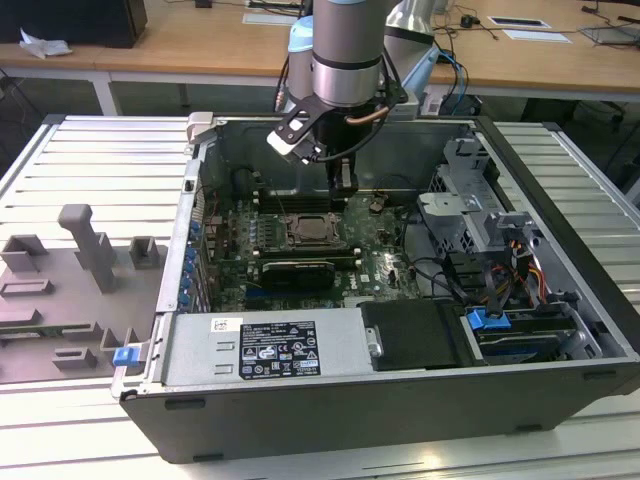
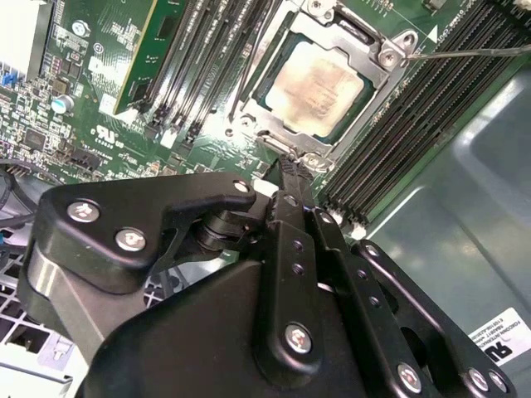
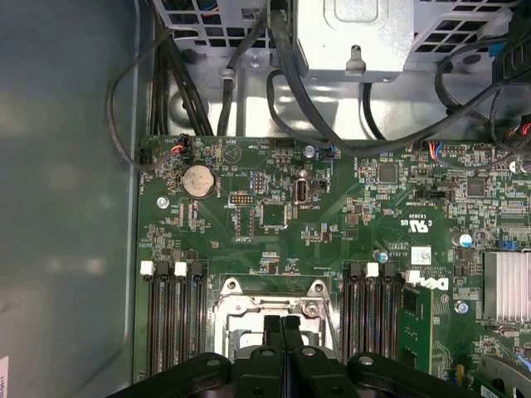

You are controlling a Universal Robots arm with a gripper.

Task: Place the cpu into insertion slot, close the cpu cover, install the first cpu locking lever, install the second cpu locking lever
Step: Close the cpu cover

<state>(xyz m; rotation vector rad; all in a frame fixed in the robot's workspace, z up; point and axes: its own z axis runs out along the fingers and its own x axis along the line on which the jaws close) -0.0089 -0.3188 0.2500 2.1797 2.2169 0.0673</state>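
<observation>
While the chip [image 2: 314, 76] sits in its socket [image 2: 246, 124], ringed by the lowered metal frame [image 2: 383, 83], the gripper [image 2: 288, 168] hangs at the socket's corner, fingers [image 3: 272, 328] pressed together on nothing visible.

Case [image 1: 300, 430]: dark, open, lying on a slatted table [image 1: 100, 150].
Motherboard [image 3: 274, 224]: green, carrying a coin cell [image 3: 197, 179] and memory slots [image 3: 174, 319].
Fixture [image 1: 85, 245]: grey, beside the case, exterior view's left.
</observation>
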